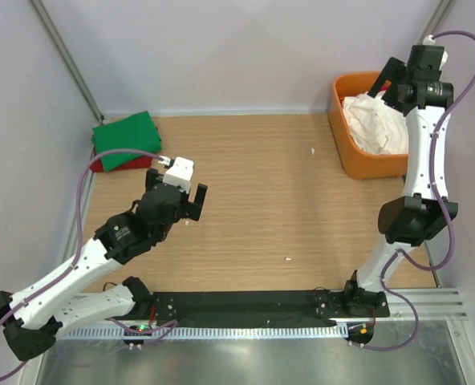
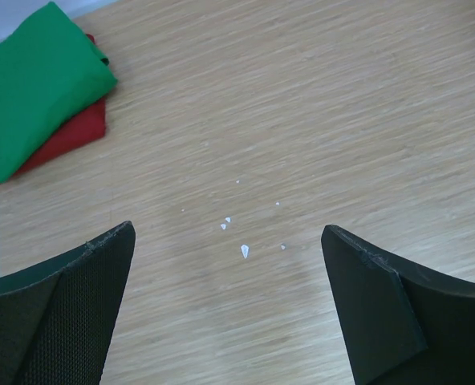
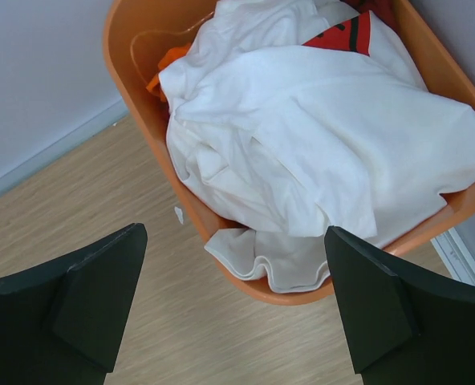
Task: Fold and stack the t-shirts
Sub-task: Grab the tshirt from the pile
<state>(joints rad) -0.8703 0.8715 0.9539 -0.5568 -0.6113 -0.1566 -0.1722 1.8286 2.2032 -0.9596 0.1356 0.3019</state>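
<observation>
A folded green t-shirt (image 1: 126, 136) lies on a folded red t-shirt (image 1: 109, 164) at the table's far left; both also show in the left wrist view, green (image 2: 37, 84) over red (image 2: 69, 138). A crumpled white t-shirt (image 1: 374, 122) with a red print (image 3: 342, 36) fills the orange tub (image 1: 346, 152), its hem hanging over the rim (image 3: 278, 265). My left gripper (image 1: 188, 202) is open and empty above bare table, right of the folded stack. My right gripper (image 1: 388, 83) is open and empty, high above the tub.
The wooden table (image 1: 278, 200) carries small white specks (image 2: 242, 250). Grey walls close the back and sides. A metal rail (image 1: 221, 329) runs along the near edge by the arm bases.
</observation>
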